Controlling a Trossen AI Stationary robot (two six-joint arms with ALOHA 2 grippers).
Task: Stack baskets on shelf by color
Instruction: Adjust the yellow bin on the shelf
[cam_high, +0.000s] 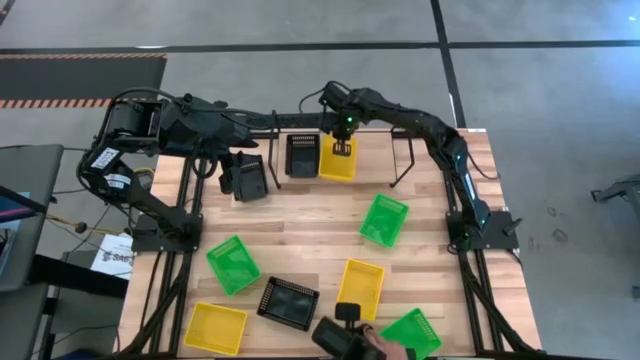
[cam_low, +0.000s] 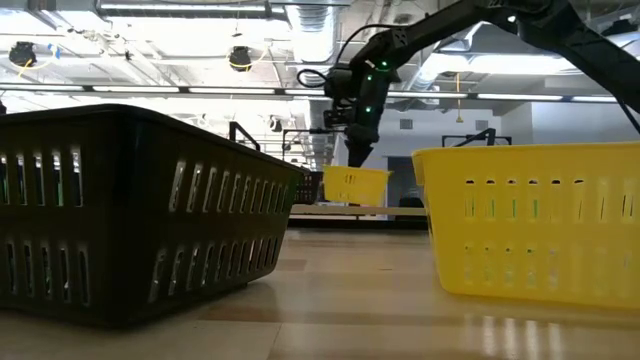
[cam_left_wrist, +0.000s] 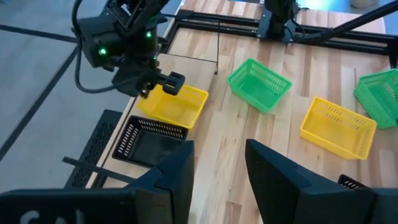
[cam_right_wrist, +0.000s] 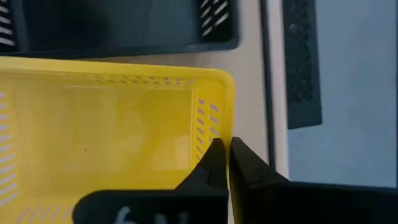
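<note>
Even, bright overhead light. Ceiling strip lamps show in the low view and throw soft glare on the table. Near black basket and yellow basket are blurred there. Shadows short, soft. My right wrist view slightly soft close up.

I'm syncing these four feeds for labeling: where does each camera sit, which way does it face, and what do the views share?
High: overhead, facing straight down on the table; both arms show.
Low: at tabletop height, facing level across; the right arm drops in from above.
Left wrist: on the left arm, looking past its open left pincer across the table.
Right wrist: on the right arm, looking down past the right pincer, shut on the rim.
Shared: the yellow basket appears in all four.
</note>
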